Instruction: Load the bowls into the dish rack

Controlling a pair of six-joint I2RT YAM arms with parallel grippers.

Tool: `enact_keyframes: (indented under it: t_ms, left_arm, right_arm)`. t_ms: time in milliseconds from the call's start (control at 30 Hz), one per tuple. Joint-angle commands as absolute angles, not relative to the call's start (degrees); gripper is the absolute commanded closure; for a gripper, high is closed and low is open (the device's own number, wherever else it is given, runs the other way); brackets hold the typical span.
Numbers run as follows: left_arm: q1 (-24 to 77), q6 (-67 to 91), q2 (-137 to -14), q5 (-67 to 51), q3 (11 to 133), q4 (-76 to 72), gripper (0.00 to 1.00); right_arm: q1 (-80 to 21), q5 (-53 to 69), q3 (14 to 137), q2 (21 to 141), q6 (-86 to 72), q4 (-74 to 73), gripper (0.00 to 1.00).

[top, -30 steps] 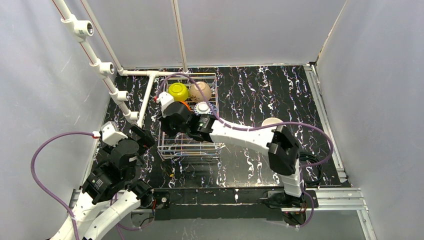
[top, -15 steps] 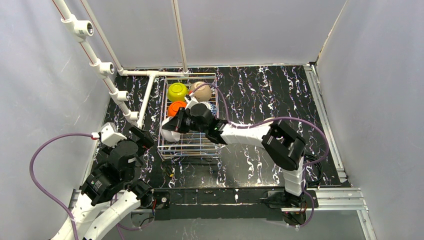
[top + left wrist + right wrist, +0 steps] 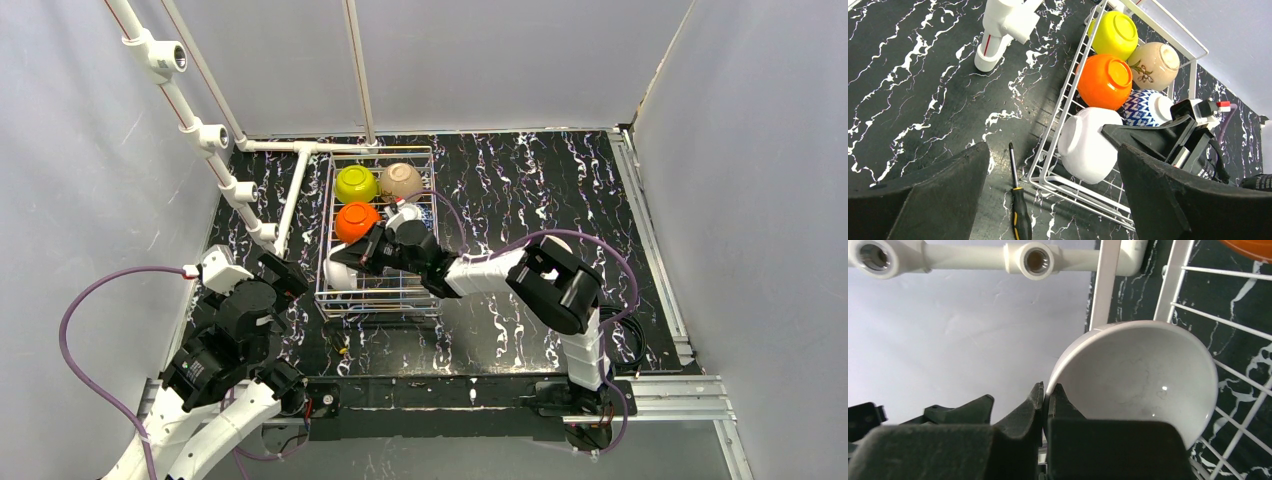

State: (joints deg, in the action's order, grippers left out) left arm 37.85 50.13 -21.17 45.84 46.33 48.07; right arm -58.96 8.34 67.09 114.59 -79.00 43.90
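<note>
- The dish rack [image 3: 385, 290], in the upper middle of the overhead view, is holding five bowls: lime-yellow bowl [image 3: 1114, 34] and tan bowl [image 3: 1154, 62] uppermost, orange bowl [image 3: 1105, 81] and blue-and-white bowl [image 3: 1140, 107] below them, and white bowl [image 3: 1088, 145] lowest, at the left.
- The four upper bowls are showing their bases.
- My right gripper [image 3: 1046, 395] is pinching the white bowl's rim. The bowl is lying on its side with its opening facing my wrist.
- My left gripper [image 3: 1052, 150] is hanging spread wide, gripping nothing.

Pipe frame [image 3: 292, 195] crowds dish rack [image 3: 380, 303] left side; screwdriver [image 3: 1019, 215] by near corner; table [image 3: 520, 180] right of rack open
</note>
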Motion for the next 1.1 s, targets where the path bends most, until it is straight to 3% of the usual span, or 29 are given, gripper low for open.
enact_keyframes:
  t_ms: [0, 133, 467, 900, 1067]
  left_arm:
    - [38.1, 50.5, -22.1, 47.2, 47.2, 48.5, 0.02]
    - [38.1, 50.4, -23.0, 46.9, 47.5, 48.5, 0.02]
    - [38.1, 50.3, -23.5, 46.8, 47.5, 48.3, 0.02]
    - [38.0, 50.1, -23.7, 46.8, 47.6, 48.3, 0.02]
    - [38.0, 50.2, -23.4, 46.6, 47.3, 48.0, 0.02]
  right_arm:
    - [-58.4, 9.1, 64.9, 114.8, -84.9, 50.5, 0.97]
    - [-58.2, 9.6, 63.5, 115.5, -87.1, 50.6, 0.91]
    - [-57.8, 4.6, 56.0, 114.4, -88.6, 52.9, 0.84]
    - [-57.2, 1.0, 51.9, 109.4, -81.3, 44.6, 0.54]
    - [-56.9, -1.9, 50.0, 106.5, -77.7, 41.7, 0.49]
